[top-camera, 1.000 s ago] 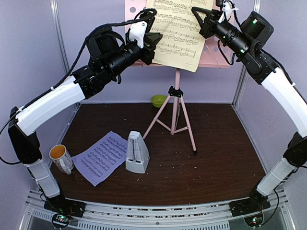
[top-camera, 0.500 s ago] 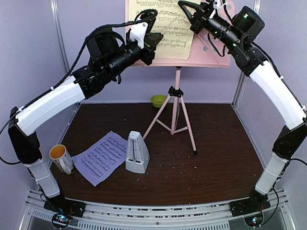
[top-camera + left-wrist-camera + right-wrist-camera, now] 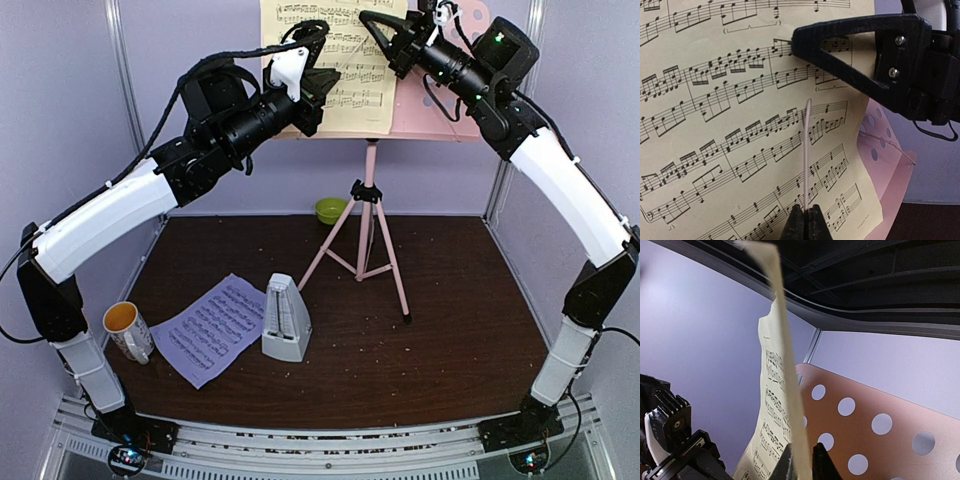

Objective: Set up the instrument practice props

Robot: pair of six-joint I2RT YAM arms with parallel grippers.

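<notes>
Right fingers opening around yellow sheet, left fingers on stand wire across it.

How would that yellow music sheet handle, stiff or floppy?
Probably floppy: the yellow music sheet curls up at the right gripper. Likely light: a small pinch by the right gripper shifted it. It might crease if tugged.

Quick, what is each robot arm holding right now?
Left end effector: closed on a thin pink wire.
Right end effector: opening around the yellow music sheet, at its edge.
</notes>
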